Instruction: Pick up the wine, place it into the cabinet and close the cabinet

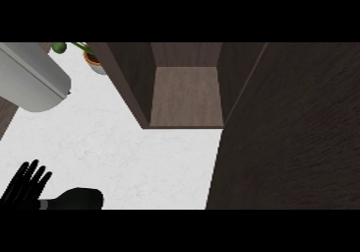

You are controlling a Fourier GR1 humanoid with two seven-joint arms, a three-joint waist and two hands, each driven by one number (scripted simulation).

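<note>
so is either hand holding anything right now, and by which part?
Nothing is held as far as shown. The left hand rests open at the lower left, fingers straight. The right hand is out of view, and no wine bottle is visible.

The left hand point(24, 184) is cut off by the lower edge at its palm. Just right of it, a dark rounded shape point(75, 199) is too dark to identify. Far above the hand, a plant point(87, 53) and grey object point(27, 76) are cropped.
</note>
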